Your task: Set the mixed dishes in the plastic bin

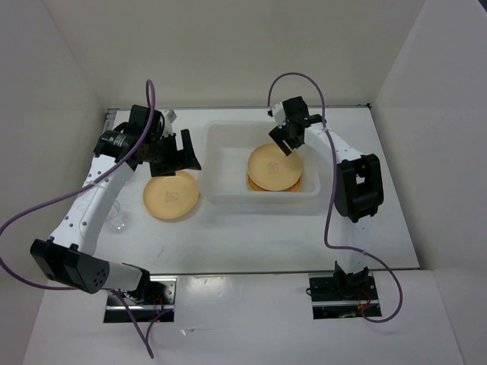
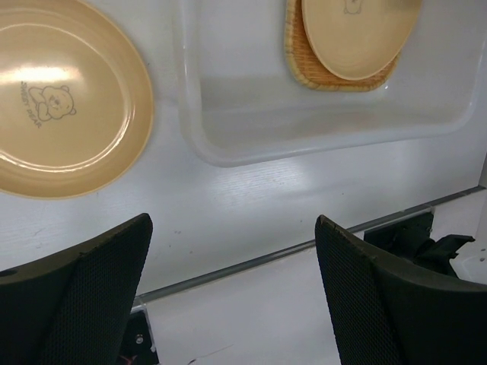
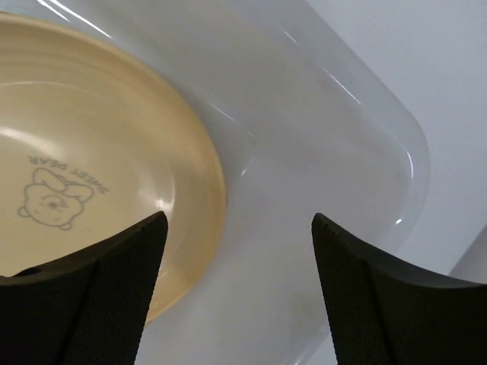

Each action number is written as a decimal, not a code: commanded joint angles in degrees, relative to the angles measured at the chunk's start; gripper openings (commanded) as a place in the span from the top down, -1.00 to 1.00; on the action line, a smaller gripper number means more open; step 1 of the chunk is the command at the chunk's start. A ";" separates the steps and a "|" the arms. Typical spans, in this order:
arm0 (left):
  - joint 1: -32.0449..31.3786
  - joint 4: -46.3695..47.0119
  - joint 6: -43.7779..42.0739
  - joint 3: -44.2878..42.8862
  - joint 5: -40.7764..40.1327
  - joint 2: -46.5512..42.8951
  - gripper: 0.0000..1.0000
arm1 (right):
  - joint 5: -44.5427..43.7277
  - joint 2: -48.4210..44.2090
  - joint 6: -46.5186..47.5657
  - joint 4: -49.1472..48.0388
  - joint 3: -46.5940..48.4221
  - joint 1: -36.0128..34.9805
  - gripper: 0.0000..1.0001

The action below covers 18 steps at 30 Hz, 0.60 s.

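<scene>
**Stock of dishes, bin and fingers: two items binned, two on the tabletop**

- Left fingers [image 1: 180, 156]: spread wide, nothing between them. They hang over the far rim of the loose plate.
- Right fingers [image 1: 285, 144]: spread wide, nothing held. They hang inside the bin's outline, over the far edge of the binned plate.
- Plastic bin [image 1: 228, 167]: translucent white, on the tabletop [image 1: 251, 236]. It lies under the right fingers and just beside the left fingers, on their inner side.
- Woven tray [image 2: 327, 78]: flat on the bin floor below the right fingers.
- Binned plate [image 1: 274, 167]: yellow-tan with a bear print, resting on the tray.
- Loose plate [image 1: 171, 196]: same pattern, flat on the tabletop outside the bin, below and nearward of the left fingers.
- Clear cup [image 1: 118, 220]: on the tabletop, well apart from the left fingers, towards the arm bases.
</scene>
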State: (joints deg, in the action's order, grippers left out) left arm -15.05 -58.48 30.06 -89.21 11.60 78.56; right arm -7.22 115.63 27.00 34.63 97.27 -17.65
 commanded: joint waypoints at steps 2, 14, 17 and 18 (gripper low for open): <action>1.24 -0.67 -0.88 2.98 -2.35 -3.41 -0.87 | -5.96 -5.14 -0.20 -6.15 -2.08 -0.28 -0.79; 7.04 2.91 11.75 22.04 -5.54 -17.47 -0.99 | 11.34 -34.76 -3.89 2.81 -20.87 5.24 -0.97; 8.80 6.43 15.62 29.78 -4.65 -20.29 -0.99 | 10.40 -41.88 -6.08 1.68 -30.46 6.57 -0.97; 9.59 7.93 16.94 33.10 -4.65 -21.69 -0.99 | 11.00 -45.03 -8.00 1.67 -33.70 7.62 -0.97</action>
State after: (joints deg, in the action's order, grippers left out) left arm -6.98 -55.55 41.08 -61.54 6.68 58.94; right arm 1.26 72.64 23.24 34.13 71.22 -11.51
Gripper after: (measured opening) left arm 0.995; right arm 0.983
